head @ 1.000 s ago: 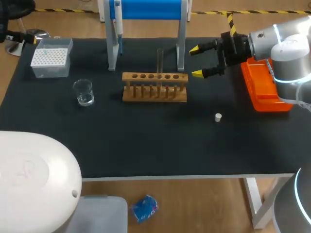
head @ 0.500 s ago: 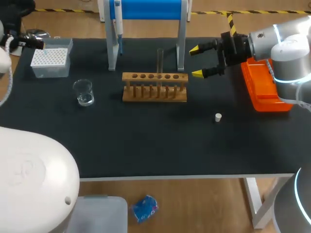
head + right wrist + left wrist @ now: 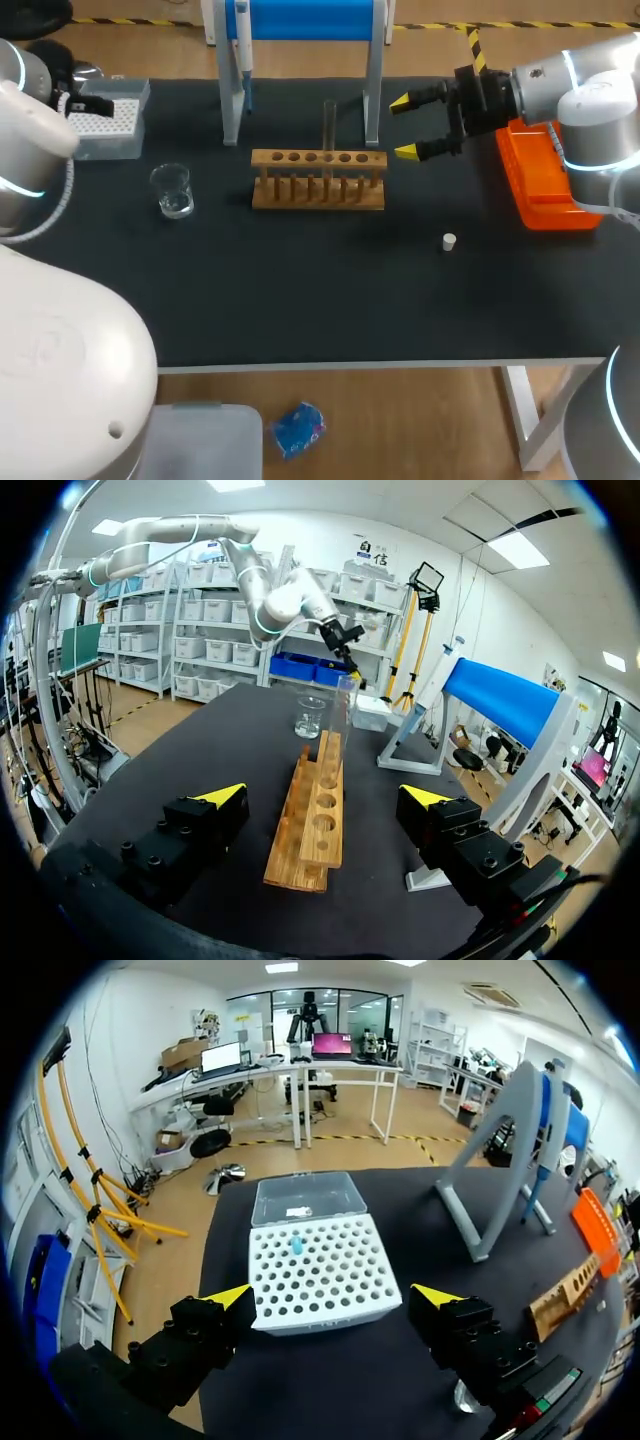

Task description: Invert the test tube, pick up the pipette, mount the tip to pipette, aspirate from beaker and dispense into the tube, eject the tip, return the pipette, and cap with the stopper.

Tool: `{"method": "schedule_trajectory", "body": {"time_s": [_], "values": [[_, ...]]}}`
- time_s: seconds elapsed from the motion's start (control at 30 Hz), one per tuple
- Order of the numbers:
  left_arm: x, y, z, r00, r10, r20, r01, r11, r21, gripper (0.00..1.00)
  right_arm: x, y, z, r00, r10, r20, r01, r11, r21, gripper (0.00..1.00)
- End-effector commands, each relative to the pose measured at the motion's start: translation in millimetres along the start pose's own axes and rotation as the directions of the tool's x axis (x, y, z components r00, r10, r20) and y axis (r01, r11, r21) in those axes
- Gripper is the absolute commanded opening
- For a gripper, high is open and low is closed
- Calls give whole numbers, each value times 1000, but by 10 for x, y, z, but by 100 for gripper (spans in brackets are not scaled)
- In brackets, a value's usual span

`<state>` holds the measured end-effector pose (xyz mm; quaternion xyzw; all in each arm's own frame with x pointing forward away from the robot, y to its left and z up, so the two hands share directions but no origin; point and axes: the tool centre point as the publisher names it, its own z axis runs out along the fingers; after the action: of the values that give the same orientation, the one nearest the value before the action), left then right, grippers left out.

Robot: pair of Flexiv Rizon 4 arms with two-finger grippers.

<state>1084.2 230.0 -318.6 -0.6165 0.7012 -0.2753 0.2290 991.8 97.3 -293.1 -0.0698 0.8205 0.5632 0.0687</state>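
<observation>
Test tube (image 3: 329, 130) stands clear, upright in wooden rack (image 3: 318, 192); left pincer (image 3: 332, 1295) and right pincer (image 3: 402, 127) gape

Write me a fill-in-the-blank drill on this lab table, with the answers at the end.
1. The test tube stands ____ in the wooden rack.
2. The right tool, beside the rack, is ____ and holds nothing.
3. The open left tool points at the white tip ____.
4. The white stopper lies on the table, nearer the ____ arm.
Answers: upright; open; box; right.
</observation>
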Motion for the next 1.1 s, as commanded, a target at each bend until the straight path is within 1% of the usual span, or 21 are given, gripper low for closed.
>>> {"method": "schedule_trajectory", "body": {"time_s": [0.03, 0.33, 0.37, 0.4, 0.53, 0.57, 0.6, 0.63, 0.7, 0.77, 0.83, 0.93, 0.97, 1.1], "values": [[-32, 9, 368, 1000, -6, 9, 6, 1000, 9, 100, 1, 1, -5, 1000, -1, -1, 1, 1000, 2, 100], [-134, -86, 564, 999, -9, 32, 8, 1000, 24, 100, 1, 1, -5, 1000, -1, -1, 1, 1000, 2, 100], [-148, -92, 585, 999, -7, 35, 6, 1000, 26, 99, 1, 1, -5, 1000, -1, -1, 1, 1000, 2, 100], [-154, -99, 598, 999, -6, 36, 5, 1000, 26, 95, 1, 1, -5, 1000, -1, -1, 1, 1000, 2, 100], [-194, -113, 643, 999, -1, 45, 0, 1000, 22, 95, 1, 1, -5, 1000, -1, -1, 1, 1000, 2, 100], [-201, -116, 653, 999, 7, 45, -8, 1000, 18, 93, 1, 1, -5, 1000, -1, -1, 1, 1000, 2, 100], [-206, -119, 661, 999, 9, 46, -9, 1000, 17, 85, 1, 1, -5, 1000, -1, -1, 1, 1000, 2, 100], [-222, -125, 670, 999, 9, 47, -10, 1000, 17, 82, 1, 1, -5, 1000, -1, -1, 1, 1000, 2, 100], [-249, -140, 672, 999, 7, 53, -8, 1000, 17, 82, 1, 1, -5, 1000, -1, -1, 1, 1000, 2, 100], [-253, -156, 671, 998, 7, 59, -8, 1000, 17, 79, 1, 1, -5, 1000, -1, -1, 1, 1000, 2, 100], [-278, -185, 680, 998, 6, 68, -7, 1000, 15, 80, 1, 1, -5, 1000, -1, -1, 1, 1000, 2, 100], [-291, -218, 690, 997, -9, 82, 8, 1000, 9, 80, 1, 1, -5, 1000, -1, -1, 1, 1000, 2, 100], [-293, -228, 695, 996, -10, 85, 10, 1000, 6, 75, 1, 1, -5, 1000, -1, -1, 1, 1000, 2, 100], [-275, -265, 718, 996, -30, 90, 30, 1000, 0, 67, 1, 1, -5, 1000, -1, -1, 1, 1000, 2, 100]]}}
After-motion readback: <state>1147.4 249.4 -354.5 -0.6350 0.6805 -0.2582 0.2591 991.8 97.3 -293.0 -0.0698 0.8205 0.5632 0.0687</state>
